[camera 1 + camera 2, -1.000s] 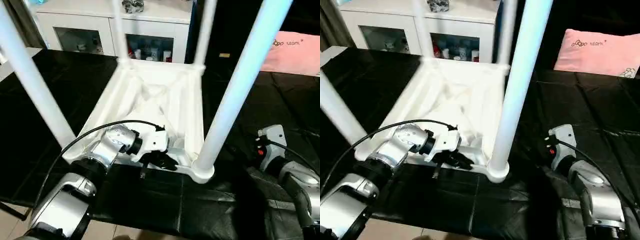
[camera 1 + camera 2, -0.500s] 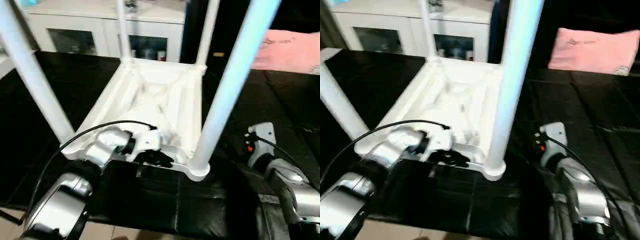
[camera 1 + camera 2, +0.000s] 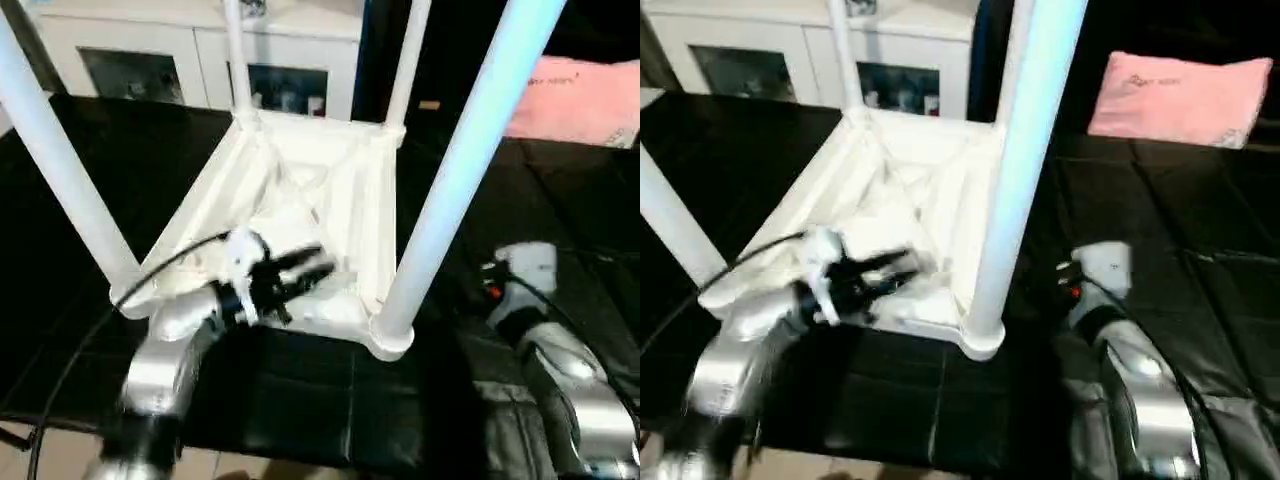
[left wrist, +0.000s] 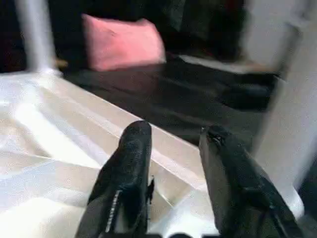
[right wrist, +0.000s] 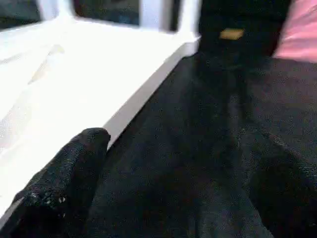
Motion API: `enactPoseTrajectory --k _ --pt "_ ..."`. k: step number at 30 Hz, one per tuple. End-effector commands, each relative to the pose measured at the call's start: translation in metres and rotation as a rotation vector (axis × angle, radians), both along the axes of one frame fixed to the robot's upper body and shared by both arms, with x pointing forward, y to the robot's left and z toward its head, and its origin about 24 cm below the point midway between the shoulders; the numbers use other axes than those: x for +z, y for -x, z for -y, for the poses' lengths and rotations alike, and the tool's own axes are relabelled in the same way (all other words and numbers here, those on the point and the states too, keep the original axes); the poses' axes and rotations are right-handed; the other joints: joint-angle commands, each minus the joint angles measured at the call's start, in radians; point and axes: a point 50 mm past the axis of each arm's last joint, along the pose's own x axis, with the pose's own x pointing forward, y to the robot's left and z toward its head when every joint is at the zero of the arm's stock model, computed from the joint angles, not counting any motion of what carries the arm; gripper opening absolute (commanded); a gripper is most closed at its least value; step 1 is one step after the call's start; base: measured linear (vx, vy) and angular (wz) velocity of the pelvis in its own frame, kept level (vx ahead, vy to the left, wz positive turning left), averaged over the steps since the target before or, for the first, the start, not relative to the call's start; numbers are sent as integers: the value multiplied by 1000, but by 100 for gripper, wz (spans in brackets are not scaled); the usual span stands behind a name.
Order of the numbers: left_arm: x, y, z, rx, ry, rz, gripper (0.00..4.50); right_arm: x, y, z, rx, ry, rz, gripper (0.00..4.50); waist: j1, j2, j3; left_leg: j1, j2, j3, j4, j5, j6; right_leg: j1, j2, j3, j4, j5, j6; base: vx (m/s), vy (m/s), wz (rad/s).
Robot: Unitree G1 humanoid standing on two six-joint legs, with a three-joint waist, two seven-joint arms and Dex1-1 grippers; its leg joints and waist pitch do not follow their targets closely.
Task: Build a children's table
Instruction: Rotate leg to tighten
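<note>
No text can be read; the pink pillow bears a dark printed line, too blurred to make out.

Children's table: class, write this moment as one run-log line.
tabletop: upside down, four legs up | left end effector: open, over ribbed underside, empty | right end effector: open beside tabletop, empty
</note>
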Motion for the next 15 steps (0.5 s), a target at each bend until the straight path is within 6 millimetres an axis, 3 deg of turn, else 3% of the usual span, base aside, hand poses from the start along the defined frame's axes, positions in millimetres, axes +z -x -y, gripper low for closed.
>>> enactPoseTrajectory --k 1,6,8,9,13,15 --pt "5 5 -6 121 5 -13 208 4 7 6 -58 -21 22 450 -7 -10 -51 0 29 -5 -71 -243 34 43 -66 56 -96 -475 -50 0 0 0" --pt "-2 28 -22 339 -6 -42 251 3 26 9 -121 -25 -10 450 -24 -15 -50 -7 18 -7 -69 -264 41 40 -55 51 -108 -514 15 0 0 0" --pt "-3 34 -28 401 -14 -48 263 2 31 9 -127 -23 -25 450 -25 -9 -46 -2 15 -9 -68 -290 38 34 -53 48 -116 -552 36 0 0 0" --pt "-4 37 -31 431 -37 -53 273 0 35 7 -119 -42 -37 450 -28 -12 -45 -2 16 -10 -68 -305 36 32 -52 46 -120 -563 47 0 0 0" --pt "-5 48 -38 498 -56 -36 285 -5 43 3 -72 2 -29 450 -31 -10 -45 -1 17 -13 -69 -333 31 29 -53 44 -126 -575 61 0 0 0" --pt "-10 55 -43 537 -75 -58 285 -14 46 4 -112 29 -74 450 -38 -14 -43 -1 15 -16 -71 -357 27 28 -50 42 -127 -582 62 0 0 0"
